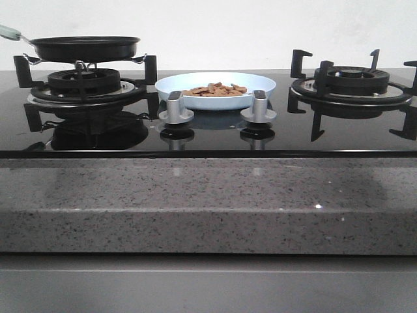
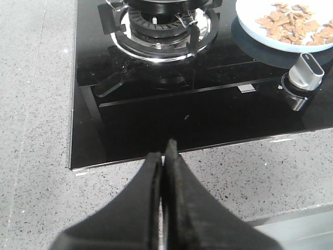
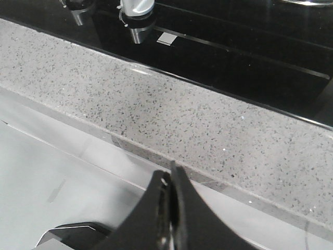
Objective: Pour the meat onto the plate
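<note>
Two closed claws [image 2: 166, 156] [image 3: 170, 179]; one meat-filled plate [image 1: 171, 85]

Front cam low, level w/ hob [image 1: 208, 140], wrist cams close, angled down, sharing hob edge

You are looking at a kitchen — a black glass gas hob [image 1: 208, 134] with burners [image 1: 85, 81], set in a speckled stone counter [image 1: 208, 195].

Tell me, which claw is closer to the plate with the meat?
Left. The left claw hovers by the stove's front edge with the plate in view; the right claw hangs off the counter's front.
</note>
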